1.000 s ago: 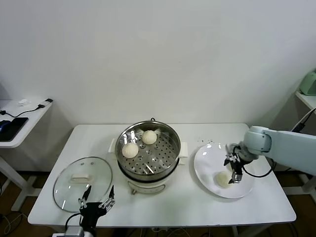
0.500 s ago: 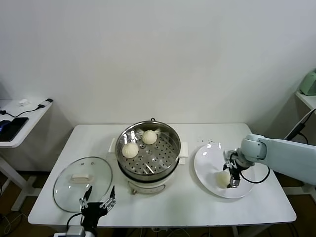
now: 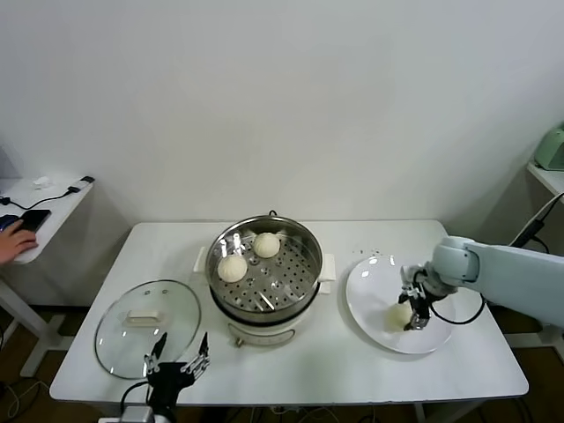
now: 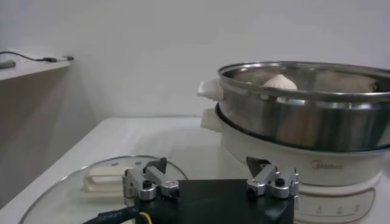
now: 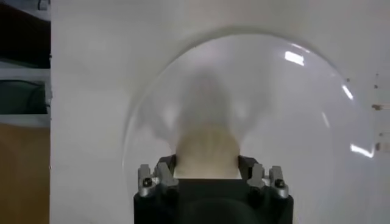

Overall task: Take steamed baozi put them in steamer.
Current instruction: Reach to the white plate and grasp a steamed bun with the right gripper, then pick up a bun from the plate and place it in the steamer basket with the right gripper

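One baozi [image 3: 397,315] lies on the white plate [image 3: 370,295] at the right. My right gripper [image 3: 414,315] is down on the plate with its fingers closed against both sides of this bun; in the right wrist view the bun [image 5: 207,152] fills the gap of the gripper [image 5: 207,169]. Two baozi [image 3: 267,244] [image 3: 233,268] sit on the perforated tray of the steamer [image 3: 304,236] at the table's middle. A fourth baozi is not in view. My left gripper [image 3: 176,354] is open and empty at the near left edge.
A glass lid [image 3: 145,326] with a cream handle lies flat on the table left of the steamer, just beyond my left gripper [image 4: 210,167]. The steamer [image 4: 304,115] stands tall between the two arms. A side table with a hand on it stands far left.
My right gripper has lowered onto the plate and its fingers have come to both sides of the baozi. The left arm has hardly moved. A hand has appeared on the far left side table.
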You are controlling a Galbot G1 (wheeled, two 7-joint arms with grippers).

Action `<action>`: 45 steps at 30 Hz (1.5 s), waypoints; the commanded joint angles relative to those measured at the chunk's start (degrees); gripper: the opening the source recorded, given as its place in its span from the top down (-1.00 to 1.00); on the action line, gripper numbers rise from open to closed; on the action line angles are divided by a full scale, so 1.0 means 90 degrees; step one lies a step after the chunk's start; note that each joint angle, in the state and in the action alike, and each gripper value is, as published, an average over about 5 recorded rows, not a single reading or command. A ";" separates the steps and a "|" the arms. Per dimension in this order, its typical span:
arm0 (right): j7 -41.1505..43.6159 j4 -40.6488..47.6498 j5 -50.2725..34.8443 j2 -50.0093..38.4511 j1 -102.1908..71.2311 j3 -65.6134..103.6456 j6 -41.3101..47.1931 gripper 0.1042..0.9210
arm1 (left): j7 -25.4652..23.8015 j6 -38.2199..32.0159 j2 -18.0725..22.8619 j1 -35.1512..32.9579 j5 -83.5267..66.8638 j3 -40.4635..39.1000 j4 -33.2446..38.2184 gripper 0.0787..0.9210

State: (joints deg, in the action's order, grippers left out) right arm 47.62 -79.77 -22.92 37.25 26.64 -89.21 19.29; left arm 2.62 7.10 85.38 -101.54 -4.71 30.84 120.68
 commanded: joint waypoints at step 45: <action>0.1561 0.1826 0.1048 0.5681 0.0936 -0.0044 -0.6079 -0.39 | 0.0097 -0.0061 -0.0004 -0.0163 -0.0083 0.0141 0.0019 -0.77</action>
State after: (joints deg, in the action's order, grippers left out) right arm 61.21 -67.79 -14.97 84.68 39.74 -89.77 -31.00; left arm 3.50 6.58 85.41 -102.95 -5.43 32.09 120.98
